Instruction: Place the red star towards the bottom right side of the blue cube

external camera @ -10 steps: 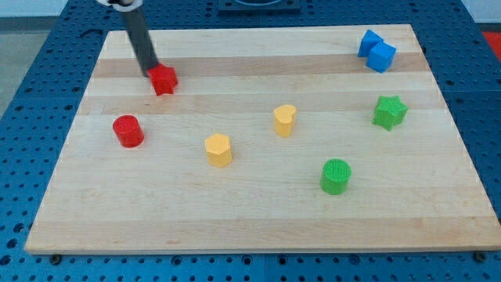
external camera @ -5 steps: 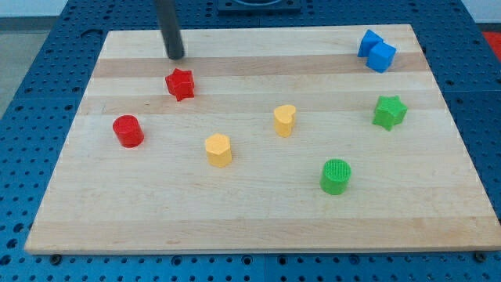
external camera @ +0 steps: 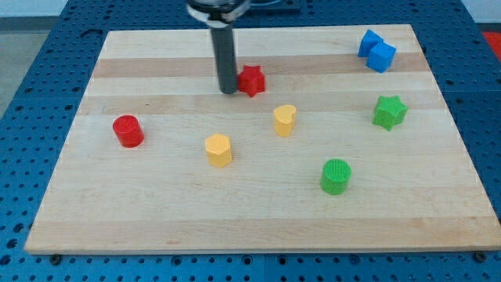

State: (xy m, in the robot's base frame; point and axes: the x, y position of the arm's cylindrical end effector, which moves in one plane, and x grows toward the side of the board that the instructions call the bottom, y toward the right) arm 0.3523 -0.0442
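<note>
The red star (external camera: 252, 80) lies on the wooden board (external camera: 258, 227) in its upper middle part. My tip (external camera: 228, 90) stands just left of the star, touching or nearly touching its left side. The blue cube (external camera: 383, 56) sits at the board's top right corner, pressed against a second blue block (external camera: 369, 42) at its upper left. The star is far to the left of the cube and a little lower.
A green star (external camera: 389, 111) lies below the blue cube. A yellow heart-like block (external camera: 285, 120) sits just below and right of the red star. A yellow block (external camera: 218, 150), a red cylinder (external camera: 127, 130) and a green cylinder (external camera: 336, 175) stand lower down.
The red star has slid to the right across the board, from the upper left to the upper middle. My tip moved right with it and now stands at its left side.
</note>
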